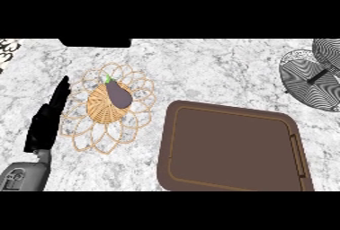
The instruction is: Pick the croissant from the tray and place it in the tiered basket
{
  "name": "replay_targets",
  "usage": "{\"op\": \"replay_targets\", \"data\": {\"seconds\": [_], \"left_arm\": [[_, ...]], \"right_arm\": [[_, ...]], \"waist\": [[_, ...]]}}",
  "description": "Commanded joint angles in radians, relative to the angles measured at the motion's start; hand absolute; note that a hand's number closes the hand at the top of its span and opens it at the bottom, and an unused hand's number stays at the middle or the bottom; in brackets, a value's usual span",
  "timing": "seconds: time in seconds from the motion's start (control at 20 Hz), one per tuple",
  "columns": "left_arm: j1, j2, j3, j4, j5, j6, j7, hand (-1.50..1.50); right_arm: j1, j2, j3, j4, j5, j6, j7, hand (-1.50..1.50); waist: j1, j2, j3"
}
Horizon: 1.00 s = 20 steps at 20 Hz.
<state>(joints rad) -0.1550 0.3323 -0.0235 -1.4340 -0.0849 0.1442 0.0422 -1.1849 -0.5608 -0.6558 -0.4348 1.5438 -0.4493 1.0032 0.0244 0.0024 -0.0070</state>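
No croissant showed on the brown tray (pixel 232 150), nor anywhere I could see. My left hand (pixel 48 120) rested open, fingers straight, at the counter's (pixel 199 67) left; the tiered basket (pixel 317 74) stood far right, nearer my unseen right hand.

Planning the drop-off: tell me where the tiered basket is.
In the head view, the tiered basket sits at the counter's far right edge, beyond the brown tray's upper right corner.

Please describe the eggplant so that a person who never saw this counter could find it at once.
Look left of the large brown tray on the marble counter: there lies a woven flower-shaped mat. On its round centre rests the eggplant, dark purple with a small green stem, the only food visible.
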Motion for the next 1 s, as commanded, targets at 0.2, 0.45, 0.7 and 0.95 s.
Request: {"op": "replay_targets", "data": {"seconds": [0.2,0.45,0.7,0.95], "left_arm": [[0.009,-0.009,0.001,0.002,-0.023,0.002,-0.005,0.0],[0.014,0.0,0.027,0.007,-0.014,0.006,0.022,0.0],[0.082,-0.009,0.023,-0.019,-0.032,0.03,0.008,0.0],[0.086,-0.01,0.037,-0.014,-0.022,0.028,0.015,0.0]], "right_arm": [[-0.013,0.026,0.086,-0.136,0.102,-0.085,0.179,-1.5],[-0.002,0.066,0.038,-0.292,0.093,-0.007,0.27,-1.5],[0.082,0.177,0.01,-0.52,0.047,0.086,0.251,-1.5],[0.217,0.309,0.024,-0.802,0.038,0.112,0.214,-1.5]], "waist": [[-0.015,-0.003,0.006],[-0.05,-0.018,0.005],[-0.084,-0.038,0.004],[-0.113,-0.046,0.004]]}}
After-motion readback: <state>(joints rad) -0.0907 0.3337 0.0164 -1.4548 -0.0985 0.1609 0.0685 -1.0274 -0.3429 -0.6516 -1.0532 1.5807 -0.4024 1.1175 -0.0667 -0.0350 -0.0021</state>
